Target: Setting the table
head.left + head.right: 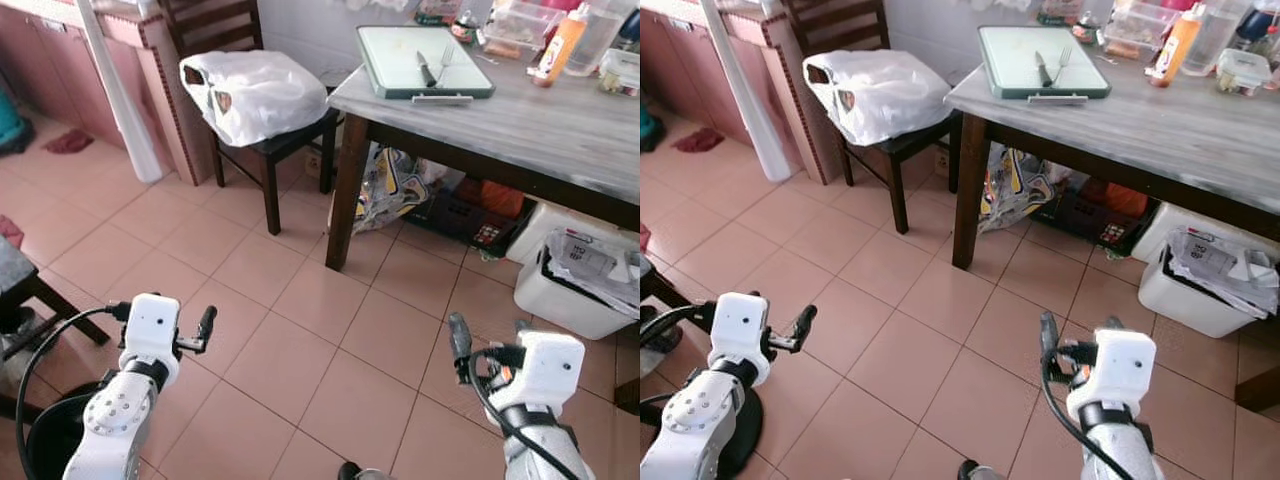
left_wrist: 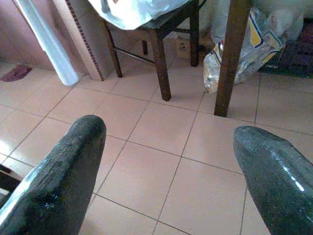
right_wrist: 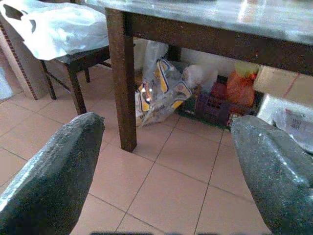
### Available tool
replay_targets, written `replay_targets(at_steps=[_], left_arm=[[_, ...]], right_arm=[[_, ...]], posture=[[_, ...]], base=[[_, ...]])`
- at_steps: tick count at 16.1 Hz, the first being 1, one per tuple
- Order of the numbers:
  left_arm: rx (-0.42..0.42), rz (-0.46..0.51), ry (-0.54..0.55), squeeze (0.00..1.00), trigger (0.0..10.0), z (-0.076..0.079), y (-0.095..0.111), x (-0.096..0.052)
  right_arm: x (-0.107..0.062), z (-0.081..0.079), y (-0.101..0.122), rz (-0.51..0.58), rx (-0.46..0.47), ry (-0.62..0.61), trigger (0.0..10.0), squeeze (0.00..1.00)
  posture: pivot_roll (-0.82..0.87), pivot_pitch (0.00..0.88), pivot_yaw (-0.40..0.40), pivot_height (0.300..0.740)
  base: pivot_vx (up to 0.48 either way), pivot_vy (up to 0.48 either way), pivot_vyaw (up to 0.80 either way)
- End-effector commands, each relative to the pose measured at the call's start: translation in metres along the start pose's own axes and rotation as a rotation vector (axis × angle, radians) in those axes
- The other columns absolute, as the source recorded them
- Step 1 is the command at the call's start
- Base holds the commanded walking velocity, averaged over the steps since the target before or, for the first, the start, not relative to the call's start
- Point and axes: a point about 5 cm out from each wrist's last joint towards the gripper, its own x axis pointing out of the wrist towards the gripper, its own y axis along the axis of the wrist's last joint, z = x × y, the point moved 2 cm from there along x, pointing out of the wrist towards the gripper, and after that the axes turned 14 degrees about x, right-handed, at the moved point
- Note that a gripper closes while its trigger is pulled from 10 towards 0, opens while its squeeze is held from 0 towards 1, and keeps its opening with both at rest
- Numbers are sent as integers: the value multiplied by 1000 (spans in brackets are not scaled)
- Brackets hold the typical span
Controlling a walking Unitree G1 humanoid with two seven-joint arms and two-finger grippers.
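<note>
A grey wooden table [image 1: 520, 125] on dark legs stands ahead to the right. At its near corner lies a green-rimmed tray [image 1: 395, 55] with a knife [image 1: 425, 68] and a fork [image 1: 446, 57] on it. Both arms are held low over the tiled floor, well short of the table. My left gripper [image 1: 170, 318] is open, and the left wrist view shows its fingers [image 2: 63, 171] wide apart with nothing between them. My right gripper [image 1: 490, 332] is open too, its fingers [image 3: 58, 166] empty and pointing toward the table leg [image 3: 122, 73].
A dark chair [image 1: 280, 150] carrying a white plastic bag [image 1: 255, 90] stands left of the table. Bags [image 1: 385, 190], a crate and a white bin [image 1: 570, 290] sit under it. An orange bottle [image 1: 560, 42] and clear containers [image 1: 520, 22] crowd the back. A pink counter [image 1: 150, 70] lies left.
</note>
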Motion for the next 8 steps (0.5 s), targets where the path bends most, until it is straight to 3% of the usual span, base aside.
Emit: replay_targets(at_steps=[1,3,4,8], left_arm=[[-6,4,6,0,10000,-1,1,0],[-21,38,60,0,10000,-2,8,5],[-8,100,41,0,10000,0,20,9],[-4,158,25,0,10000,6,31,10]], right_arm=[[2,-3,-4,-22,-5,13,10000,0],[4,-2,-7,-31,6,22,10000,0],[4,-2,-7,-30,8,19,10000,0],[2,-5,-12,-23,9,1,10000,0]], posture=[[97,143,-73,740],[114,138,-74,740],[113,141,-73,740],[117,149,-79,740]], base=[[0,0,0],[0,0,0],[0,0,0],[0,0,0]])
